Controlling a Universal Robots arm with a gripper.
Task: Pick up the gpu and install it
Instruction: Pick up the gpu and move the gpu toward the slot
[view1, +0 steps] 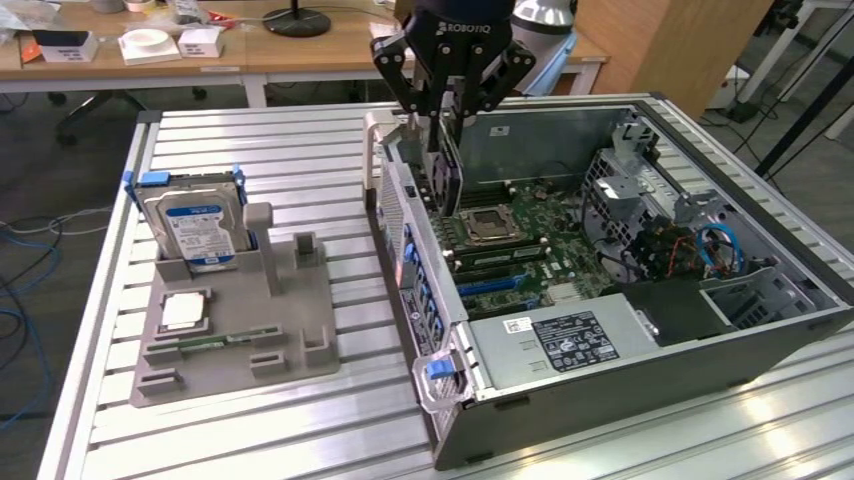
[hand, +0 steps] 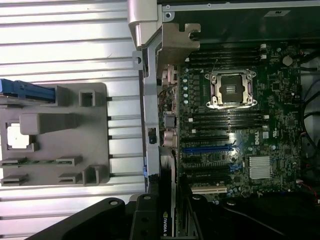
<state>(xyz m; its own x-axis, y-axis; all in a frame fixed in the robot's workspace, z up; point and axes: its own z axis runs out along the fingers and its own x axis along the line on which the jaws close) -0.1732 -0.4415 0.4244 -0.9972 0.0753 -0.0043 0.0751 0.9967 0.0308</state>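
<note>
Fingers (view1: 427, 115): clenched on the gpu (view1: 450, 180), which is held on edge and upright.
Gpu: inside the open computer case (view1: 534, 420), at about 11 o'clock of the empty CPU socket (view1: 487, 225) in the exterior view. It seems to sit clear above the motherboard (view1: 550, 232), though contact is unclear.
Grey fixture tray (view1: 227, 372): on the counter (view1: 240, 130), at 9 o'clock of the case.
Hard drive (view1: 198, 225): upright, at the tray's 11 o'clock.

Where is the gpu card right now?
The gpu is gripped upright in the end effector, over the open computer case, just inside its wall on the exterior view's left, beside the motherboard.
</note>
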